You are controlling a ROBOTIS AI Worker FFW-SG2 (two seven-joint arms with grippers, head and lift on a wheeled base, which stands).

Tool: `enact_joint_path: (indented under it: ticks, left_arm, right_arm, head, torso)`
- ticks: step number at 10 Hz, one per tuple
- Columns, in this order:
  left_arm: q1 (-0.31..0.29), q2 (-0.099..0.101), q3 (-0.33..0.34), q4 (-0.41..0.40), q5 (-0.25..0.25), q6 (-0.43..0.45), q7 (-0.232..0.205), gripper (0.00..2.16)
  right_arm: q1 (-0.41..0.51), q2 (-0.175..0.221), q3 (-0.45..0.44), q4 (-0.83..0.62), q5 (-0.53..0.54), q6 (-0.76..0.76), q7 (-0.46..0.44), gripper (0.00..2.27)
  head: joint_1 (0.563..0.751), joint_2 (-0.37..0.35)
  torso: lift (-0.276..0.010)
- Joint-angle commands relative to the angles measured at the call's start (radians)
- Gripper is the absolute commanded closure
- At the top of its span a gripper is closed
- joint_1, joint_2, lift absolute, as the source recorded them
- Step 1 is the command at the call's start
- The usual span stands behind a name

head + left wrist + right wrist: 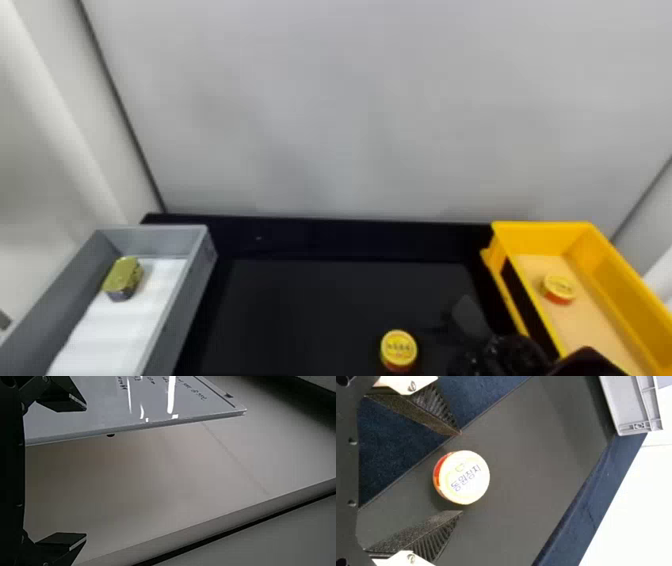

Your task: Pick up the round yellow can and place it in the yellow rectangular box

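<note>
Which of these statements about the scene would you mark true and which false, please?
1. A gold tin lies in the gray bin. True.
2. The right gripper is shut on a round yellow can. False: the right gripper is open, and the round yellow can is on the black table.
3. The yellow box holds another can. True.
4. The yellow box stands to the left of the gray bin. False: the yellow box is to its right.
5. The left gripper is open and empty. True.
</note>
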Motion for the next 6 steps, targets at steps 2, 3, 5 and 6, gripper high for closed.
enact_joint_path:
  ticks: [2,3,5,6]
  left_arm:
    - [0.000,0.001,0.004,-0.005,0.000,0.000,0.000,0.13]
    - [0.001,0.000,0.004,-0.007,0.000,0.000,0.000,0.13]
    - [0.001,-0.003,0.002,-0.007,0.000,-0.001,0.000,0.13]
    - [0.001,-0.005,0.002,-0.007,0.000,-0.001,0.000,0.13]
  right_arm:
    - [-0.009,-0.001,0.006,0.004,0.002,0.016,0.005,0.02]
    - [-0.009,0.000,0.009,0.004,0.005,0.012,0.005,0.01]
    - [-0.021,0.014,0.017,0.029,0.009,-0.004,0.005,0.04]
    - [-0.037,0.016,0.038,0.046,0.008,-0.008,0.005,0.04]
  head:
    - [0.629,0.012]
    - [0.629,0.012]
    - [0.629,0.012]
    - [0.629,0.012]
  torso:
    - [-0.055]
    - [-0.055]
    - [-0.055]
    - [-0.055]
